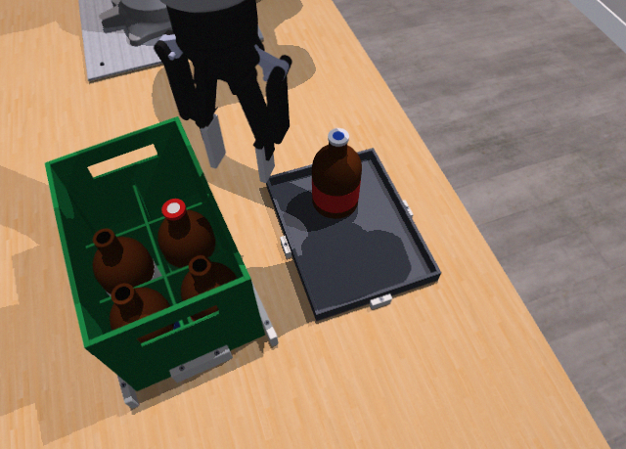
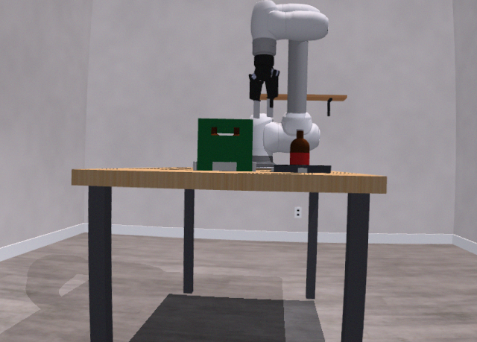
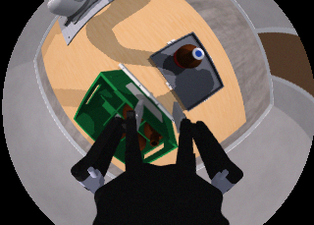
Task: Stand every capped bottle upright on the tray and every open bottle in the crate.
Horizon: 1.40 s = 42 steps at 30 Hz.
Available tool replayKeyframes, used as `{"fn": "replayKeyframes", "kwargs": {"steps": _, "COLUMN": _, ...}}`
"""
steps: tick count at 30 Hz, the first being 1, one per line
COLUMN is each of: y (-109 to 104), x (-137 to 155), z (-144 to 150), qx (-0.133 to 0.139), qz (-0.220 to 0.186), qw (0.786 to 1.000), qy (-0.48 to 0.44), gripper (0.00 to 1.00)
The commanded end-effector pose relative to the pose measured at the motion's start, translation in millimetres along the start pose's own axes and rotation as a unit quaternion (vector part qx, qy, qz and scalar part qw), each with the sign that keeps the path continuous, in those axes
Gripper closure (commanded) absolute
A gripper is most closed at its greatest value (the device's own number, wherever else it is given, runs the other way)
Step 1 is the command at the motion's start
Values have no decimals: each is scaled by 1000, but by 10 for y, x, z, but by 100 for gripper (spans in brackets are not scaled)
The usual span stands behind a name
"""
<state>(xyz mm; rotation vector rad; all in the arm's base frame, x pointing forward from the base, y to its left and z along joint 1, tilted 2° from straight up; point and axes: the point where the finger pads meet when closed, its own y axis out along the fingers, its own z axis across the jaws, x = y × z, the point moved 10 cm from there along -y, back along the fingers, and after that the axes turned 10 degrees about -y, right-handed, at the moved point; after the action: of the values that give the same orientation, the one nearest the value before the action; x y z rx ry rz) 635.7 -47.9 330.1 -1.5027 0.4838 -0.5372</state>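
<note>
Four brown bottles stand in the divided green crate (image 1: 195,313) (image 2: 225,147) (image 3: 88,94), one of them, the red-capped bottle (image 1: 173,209), in a compartment on the side nearer the tray. The other three, the open bottles (image 1: 121,262), show bare mouths; one shares the capped one's row, and two stand in the row by the near handle wall. A fifth, the blue-capped bottle (image 1: 336,179) (image 2: 299,147) (image 3: 187,56), is upright on the dark tray (image 1: 377,291) (image 2: 281,168) (image 3: 206,98), toward its robot-side end. The tray lies flat just beside the crate, both on the wooden bench (image 1: 404,374) (image 2: 227,180) (image 3: 142,28). Above the bench, the jaws (image 1: 240,154) (image 2: 263,109) hang partly open, pointing down, with nothing between them. Pale blocks (image 1: 380,301) (image 2: 224,165) sit against the outer sides of crate and tray.
</note>
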Motion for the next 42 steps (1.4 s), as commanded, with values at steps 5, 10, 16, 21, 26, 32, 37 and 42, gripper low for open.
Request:
{"fn": "replayKeyframes", "kwargs": {"steps": 5, "y": 7, "x": 155, "z": -224, "qx": 0, "qz": 2, "qw": 1000, "qy": -4, "gripper": 62}}
{"fn": "replayKeyframes", "kwargs": {"steps": 10, "y": 4, "x": 172, "z": -268, "qx": -1, "qz": 0, "qw": 1000, "qy": -2, "gripper": 62}}
{"fn": "replayKeyframes", "kwargs": {"steps": 16, "y": 11, "x": 285, "z": -434, "qx": 0, "qz": 1, "qw": 1000, "qy": -3, "gripper": 62}}
{"fn": "replayKeyframes", "kwargs": {"steps": 21, "y": 17, "x": 380, "z": -572, "qx": 0, "qz": 2, "qw": 1000, "qy": -4, "gripper": 62}}
{"fn": "replayKeyframes", "kwargs": {"steps": 26, "y": 14, "x": 386, "z": -604, "qx": -2, "qz": 0, "qw": 1000, "qy": -2, "gripper": 62}}
{"fn": "replayKeyframes", "kwargs": {"steps": 32, "y": 22, "x": 443, "z": -674, "qx": -1, "qz": 1, "qw": 1000, "qy": -3, "gripper": 62}}
{"fn": "replayKeyframes", "kwargs": {"steps": 37, "y": 28, "x": 490, "z": -733, "qx": -1, "qz": 2, "qw": 1000, "qy": -4, "gripper": 62}}
{"fn": "replayKeyframes", "kwargs": {"steps": 42, "y": 32, "x": 518, "z": -768, "qx": 0, "qz": 2, "qw": 1000, "qy": -4, "gripper": 62}}
